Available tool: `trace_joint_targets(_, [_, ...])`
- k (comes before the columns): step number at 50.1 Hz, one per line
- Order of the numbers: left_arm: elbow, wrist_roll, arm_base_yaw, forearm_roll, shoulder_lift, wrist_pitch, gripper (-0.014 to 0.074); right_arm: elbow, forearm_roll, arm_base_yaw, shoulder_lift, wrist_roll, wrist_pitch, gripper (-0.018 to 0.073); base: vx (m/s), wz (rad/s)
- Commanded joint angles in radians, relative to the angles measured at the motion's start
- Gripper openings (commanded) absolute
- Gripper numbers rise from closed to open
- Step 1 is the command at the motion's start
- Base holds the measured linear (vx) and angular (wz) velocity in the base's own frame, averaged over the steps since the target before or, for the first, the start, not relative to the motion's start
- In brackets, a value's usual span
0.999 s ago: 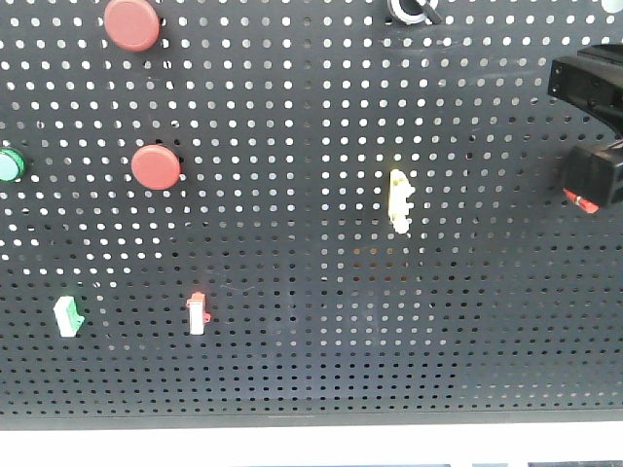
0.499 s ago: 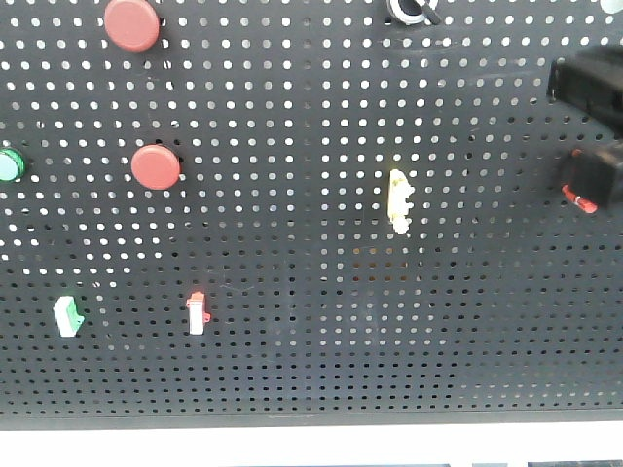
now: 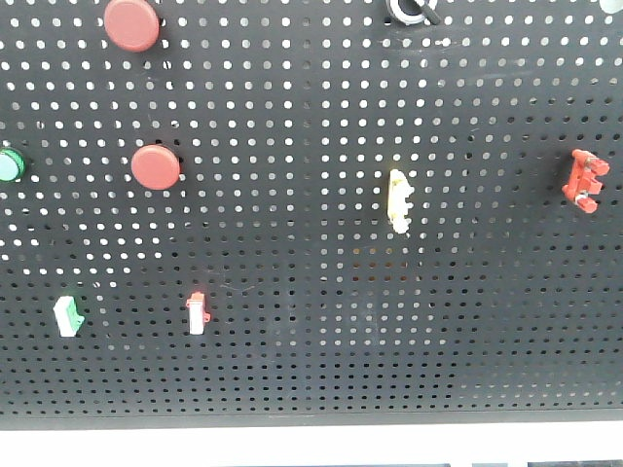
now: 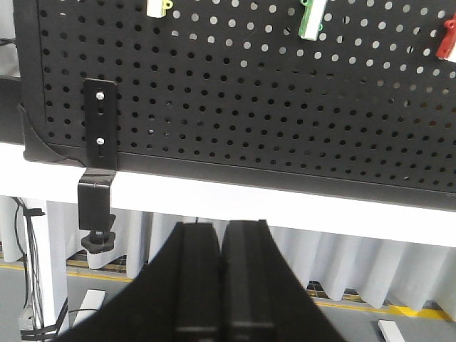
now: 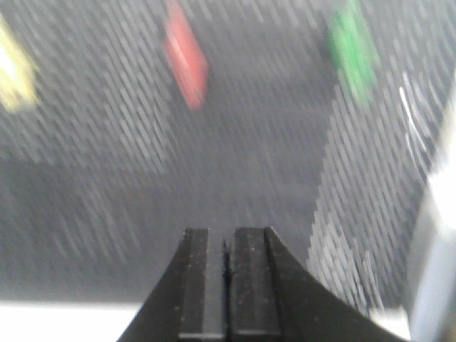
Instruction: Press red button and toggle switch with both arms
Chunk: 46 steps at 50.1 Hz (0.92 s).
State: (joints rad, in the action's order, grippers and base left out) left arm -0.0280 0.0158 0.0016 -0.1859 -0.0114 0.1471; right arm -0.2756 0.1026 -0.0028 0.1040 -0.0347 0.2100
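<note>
The black pegboard (image 3: 321, 292) fills the front view, and no arm is seen before it now; a second ago the right arm's dark bulk covered the right edge, and it has since been drawn away. The red toggle switch (image 3: 584, 180) is thereby left fully uncovered, so that part of the task is judged probably done. Two red buttons (image 3: 156, 166) remain at upper left, untouched. The grippers are shown only by the wrist cameras. The left gripper (image 4: 221, 246) is seen with fingers pressed together, held low beneath the board's bottom edge. The right gripper (image 5: 226, 246) is likewise pressed together, its view smeared by motion.
</note>
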Motion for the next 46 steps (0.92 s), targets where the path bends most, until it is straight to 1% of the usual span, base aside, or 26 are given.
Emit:
trace_joint_targets(1, [-0.034,-0.006,0.001,-0.01,-0.017,-0.081,0.0002,0.128,-0.048,-0.052,-0.093,0.011,-0.086,0.0,0.0,0.0])
trace_joint_targets(3, [-0.034,-0.006,0.001,-0.01,-0.017,-0.081,0.0002,0.184,-0.074,-0.065,-0.14,0.008,-0.093,0.0,0.0,0.0])
trace_joint_targets(8, [-0.034,-0.006,0.001,-0.01,-0.016,-0.081,0.0002,0.325,-0.088,-0.071,-0.122,-0.002,-0.193,0.0,0.0,0.0])
trace_joint_targets(11, [-0.034,-0.006,0.001,-0.01,-0.016,-0.082,0.0002,0.311,-0.08,-0.07,-0.124,-0.001,-0.115,0.0,0.0,0.0])
trace_joint_targets(14, [-0.034,-0.006,0.001,-0.011,-0.016,-0.082,0.0002,0.311,-0.08,-0.07,-0.127,-0.004,-0.115,0.0,0.0,0.0])
trace_joint_targets(19, [-0.034,-0.006,0.0,-0.011,-0.016,-0.083,0.0002,0.317,-0.16,-0.07,-0.131,-0.062,-0.112,0.0,0.0,0.0])
trace_joint_targets(23, [-0.034,-0.006,-0.003,-0.011,-0.016,-0.083,0.0002,0.317,-0.194,-0.071,-0.13,-0.071,-0.105,0.0,0.0,0.0])
trace_joint_targets(46, [-0.034,-0.006,-0.003,-0.011,-0.016,-0.083,0.0002,0.317,-0.194,-0.07,-0.13,-0.07,-0.106,0.0,0.0,0.0])
